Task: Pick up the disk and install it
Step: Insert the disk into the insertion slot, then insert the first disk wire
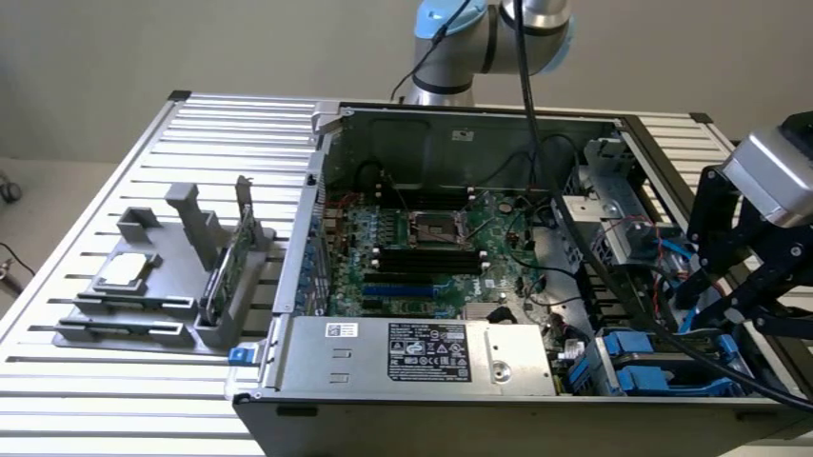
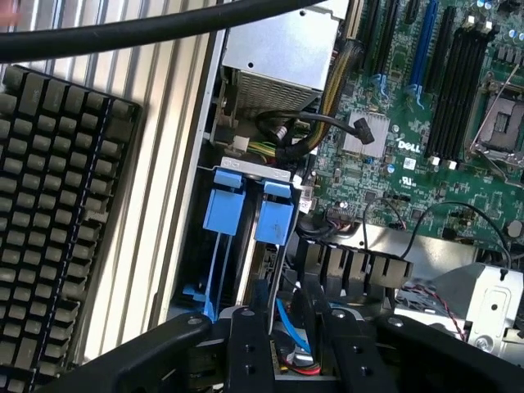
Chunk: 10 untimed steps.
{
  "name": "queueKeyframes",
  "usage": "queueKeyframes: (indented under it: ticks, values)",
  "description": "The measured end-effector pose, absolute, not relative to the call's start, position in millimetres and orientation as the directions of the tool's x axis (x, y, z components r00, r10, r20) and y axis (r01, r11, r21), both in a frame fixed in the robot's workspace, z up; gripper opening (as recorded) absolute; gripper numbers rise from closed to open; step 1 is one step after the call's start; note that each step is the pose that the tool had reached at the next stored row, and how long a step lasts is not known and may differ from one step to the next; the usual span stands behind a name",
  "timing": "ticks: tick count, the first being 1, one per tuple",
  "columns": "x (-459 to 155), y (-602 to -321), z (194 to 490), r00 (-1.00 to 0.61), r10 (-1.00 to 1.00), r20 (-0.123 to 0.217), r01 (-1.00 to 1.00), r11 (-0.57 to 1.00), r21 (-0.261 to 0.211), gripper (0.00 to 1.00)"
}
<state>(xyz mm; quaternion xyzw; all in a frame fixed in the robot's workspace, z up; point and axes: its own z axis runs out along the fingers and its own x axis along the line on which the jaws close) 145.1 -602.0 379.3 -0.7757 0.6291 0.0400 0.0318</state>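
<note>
Jaws part-way open, nothing caught between the fingers (image 2: 250, 344). Hangs above the drive bay (image 2: 254, 170) at a corner of the open computer case (image 1: 445, 143), near two blue carriers (image 2: 223, 201) seated there side by side.

Could jam on the bay's rim if lowered skewed, since the free slot beside the carriers looks narrow. Could slip, with only a thin edge pinched. Could catch the bundle of black leads (image 2: 323, 123) running from the power supply (image 2: 278, 49) just beside the bay, or the red and black wires (image 2: 426, 295) by the metal cage. Could also foul the thick black cable (image 2: 164, 29) slung across the case from the arm.

Round about: motherboard (image 2: 409, 139) deeper inside the case, and a keyboard (image 2: 57, 221) on the slatted table (image 1: 76, 400) just outside the case wall. On the exterior view's left, a grey holder (image 1: 128, 338) bearing a small silver chip (image 1: 128, 271) and an upright green card (image 1: 228, 271), well apart from the bay and no hindrance. Crowded only by the leads, the wires, the thick black cable and the seated carriers.
</note>
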Motion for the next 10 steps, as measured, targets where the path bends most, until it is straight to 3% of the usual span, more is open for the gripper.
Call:
queueKeyframes:
  ticks: [10]
  values:
    - [145.1, -602.0, 379.3, 0.205, -0.973, -0.102, -0.978, -0.207, 0.001, 0.31]
